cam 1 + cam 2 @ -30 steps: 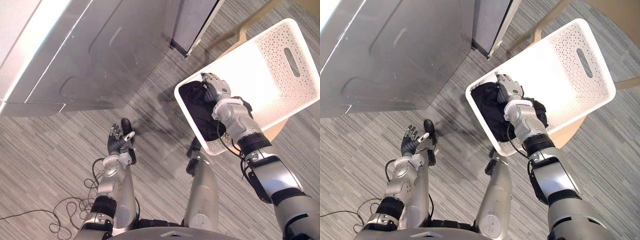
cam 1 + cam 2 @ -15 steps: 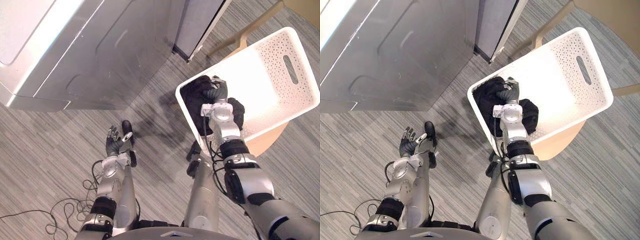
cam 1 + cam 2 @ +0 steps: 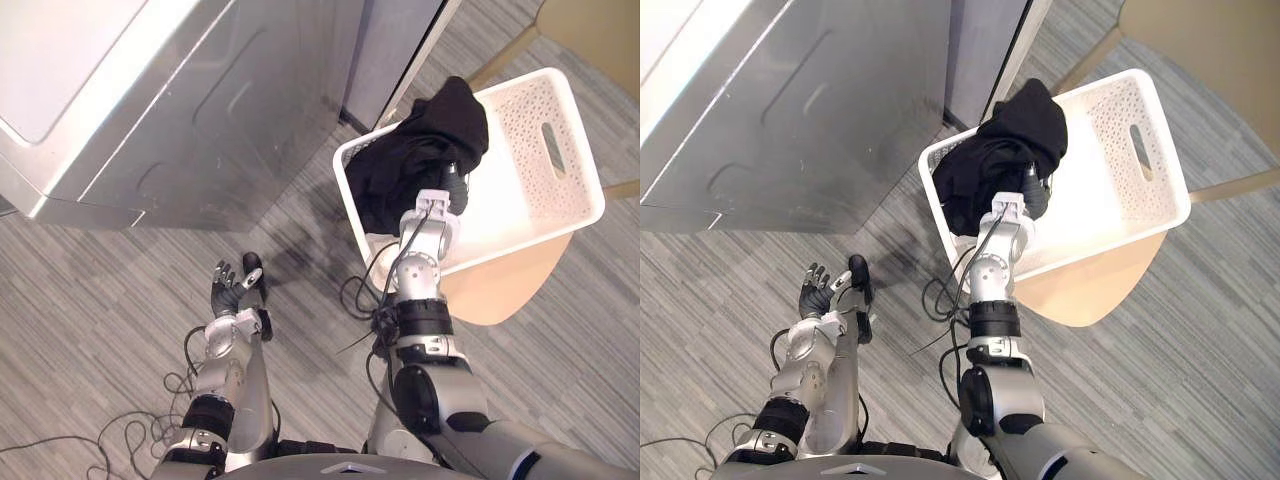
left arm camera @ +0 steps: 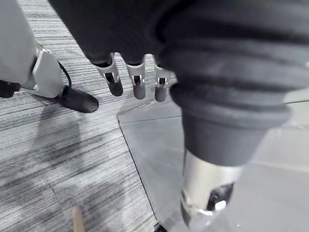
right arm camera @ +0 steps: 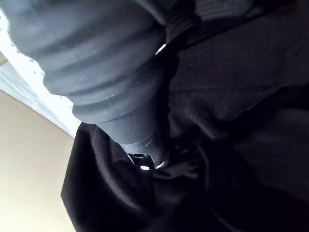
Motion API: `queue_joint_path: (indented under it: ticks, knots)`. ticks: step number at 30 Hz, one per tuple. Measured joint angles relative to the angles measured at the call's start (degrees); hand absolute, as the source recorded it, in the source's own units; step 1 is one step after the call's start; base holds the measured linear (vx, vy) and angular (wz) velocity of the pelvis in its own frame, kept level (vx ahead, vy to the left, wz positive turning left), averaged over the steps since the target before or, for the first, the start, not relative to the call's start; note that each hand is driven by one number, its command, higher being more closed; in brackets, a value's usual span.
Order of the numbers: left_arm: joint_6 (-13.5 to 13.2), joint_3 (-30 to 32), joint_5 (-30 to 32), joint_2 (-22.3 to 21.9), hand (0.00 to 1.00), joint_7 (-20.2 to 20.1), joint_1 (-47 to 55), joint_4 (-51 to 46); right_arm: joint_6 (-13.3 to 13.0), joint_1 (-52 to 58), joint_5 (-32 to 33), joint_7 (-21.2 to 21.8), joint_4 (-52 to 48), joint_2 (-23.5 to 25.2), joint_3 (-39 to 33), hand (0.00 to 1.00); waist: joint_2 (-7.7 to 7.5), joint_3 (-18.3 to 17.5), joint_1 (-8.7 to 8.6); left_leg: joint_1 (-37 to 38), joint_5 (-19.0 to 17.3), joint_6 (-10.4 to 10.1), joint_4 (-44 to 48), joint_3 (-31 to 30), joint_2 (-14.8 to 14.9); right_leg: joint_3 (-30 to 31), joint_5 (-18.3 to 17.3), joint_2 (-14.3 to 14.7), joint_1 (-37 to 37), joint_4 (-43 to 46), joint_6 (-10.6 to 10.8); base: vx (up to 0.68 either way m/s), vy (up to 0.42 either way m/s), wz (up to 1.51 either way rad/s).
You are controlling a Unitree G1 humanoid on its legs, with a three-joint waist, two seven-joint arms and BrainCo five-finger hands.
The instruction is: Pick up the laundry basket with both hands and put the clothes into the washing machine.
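A white perforated laundry basket [image 3: 545,200] sits on a light wooden seat. My right hand [image 3: 1036,190] reaches into it and is shut on a bundle of black clothes [image 3: 432,148], which is lifted above the basket's far-left rim and drapes over the fingers. In the right wrist view the thumb [image 5: 145,155] presses into the black cloth [image 5: 236,96]. The grey washing machine [image 3: 150,110] stands at the upper left. My left hand [image 3: 233,290] hangs low over the striped floor, open and holding nothing, its fingers [image 4: 137,83] straight in the left wrist view.
The wooden seat [image 3: 500,292] under the basket sticks out toward me. A grey upright panel [image 3: 400,45] stands between the machine and the basket. Striped grey carpet [image 3: 90,300] runs in front of the machine.
My right hand has closed on the black clothes and raised them from the basket's bottom to above its rim. The camera has shifted. The left hand has stayed put.
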Motion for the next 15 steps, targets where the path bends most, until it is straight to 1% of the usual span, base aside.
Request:
queue_joint_path:
  ticks: [2,5,6,7,8,11,13,15]
  knots:
    - [0.2,-0.1,0.0,0.0,0.0,0.0,0.2,0.5,-0.5,0.6,1.2,0.0,-1.2,0.1,0.7,1.0,-0.01,0.0,-0.4,0.2,-0.5,-0.1,1.0,-0.1,0.4,-0.2,-0.5,0.1,0.6,0.5,0.0,-0.01,-0.083,0.06]
    - [0.8,-0.3,0.0,0.0,0.0,0.0,1.0,1.9,-1.2,3.0,1.7,-0.1,-5.3,0.3,2.7,1.0,-0.17,-0.1,-1.04,3.2,-1.0,-0.2,1.3,-0.1,0.4,-0.3,-1.2,0.0,3.6,1.2,0.2,0.03,-0.068,0.04]
    - [0.9,-0.3,0.0,0.1,0.0,0.0,1.7,1.9,-1.7,4.1,1.7,-0.1,-6.5,0.3,3.7,1.0,-0.6,-0.3,-1.22,4.9,-1.3,-0.1,1.3,0.1,0.5,-0.3,-1.7,-0.1,5.0,1.4,0.3,0.05,-0.053,0.0]
    - [0.9,-0.6,0.1,0.1,0.0,-0.1,2.4,1.9,-1.9,5.2,1.7,0.0,-7.4,0.3,4.6,1.0,-1.34,-0.9,-1.45,6.4,-1.7,-0.3,1.3,0.3,0.5,-0.2,-2.2,-0.1,6.3,1.5,0.4,0.05,-0.051,-0.01]
    - [0.9,-0.9,0.1,0.1,0.0,-0.1,2.7,1.9,-1.9,5.9,1.7,0.0,-8.1,0.3,4.9,1.0,-1.69,-1.2,-1.51,7.2,-1.8,-0.5,1.3,0.4,0.5,-0.2,-2.5,-0.1,7.1,1.6,0.3,0.06,-0.047,0.01]
    - [1.4,-4.8,0.1,0.4,0.0,-0.6,4.4,1.8,-2.7,10.8,1.8,0.3,-13.2,0.8,6.9,1.0,-3.48,-3.0,-2.15,11.0,-2.7,-0.7,1.1,0.5,0.2,-0.3,-4.0,-0.5,10.6,1.9,0.7,0.07,-0.046,0.07]
    - [1.5,-7.1,0.3,0.5,0.0,-1.4,4.9,1.7,-2.9,13.2,1.9,0.7,-15.2,0.8,7.8,1.0,-3.74,-3.4,-2.74,13.2,-3.0,-0.8,0.7,0.6,-0.2,-0.4,-4.6,-1.0,12.7,2.0,1.0,0.05,-0.028,0.09]
    - [1.9,-10.8,0.4,0.7,0.0,-2.7,6.0,-0.4,-2.9,17.7,2.5,2.2,-17.8,1.2,9.3,1.0,-3.72,-5.3,-3.44,16.0,-2.7,-0.7,-1.5,1.1,-0.9,-0.4,-5.0,-1.3,14.6,1.3,1.3,0.06,-0.027,0.04]
